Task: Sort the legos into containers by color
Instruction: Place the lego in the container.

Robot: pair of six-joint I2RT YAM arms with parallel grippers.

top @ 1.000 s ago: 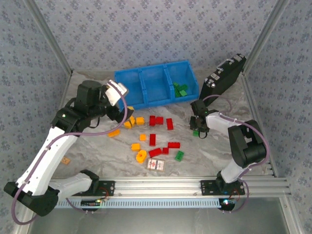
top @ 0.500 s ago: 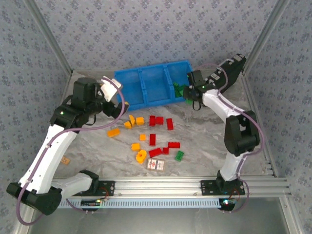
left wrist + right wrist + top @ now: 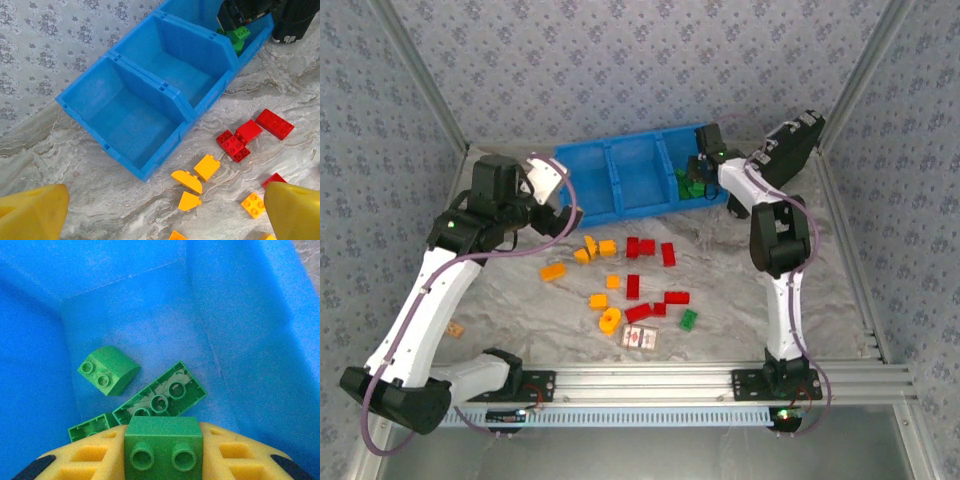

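Marbled grey counter (image 3: 740, 290) carried blue three-compartment tray (image 3: 638, 180) at back, black case (image 3: 790, 145) far right. Red bricks (image 3: 633, 286), yellow-orange bricks (image 3: 552, 271), one green brick (image 3: 688, 319) scattered mid-counter. Red-patterned card box (image 3: 640, 339) near front, small tan piece (image 3: 455, 328) left.

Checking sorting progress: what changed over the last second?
The right gripper carried a small green plastic brick away from the arms, to above the right compartment of the bright blue plastic tray, jaws gripping it. The other loose bricks stayed put.
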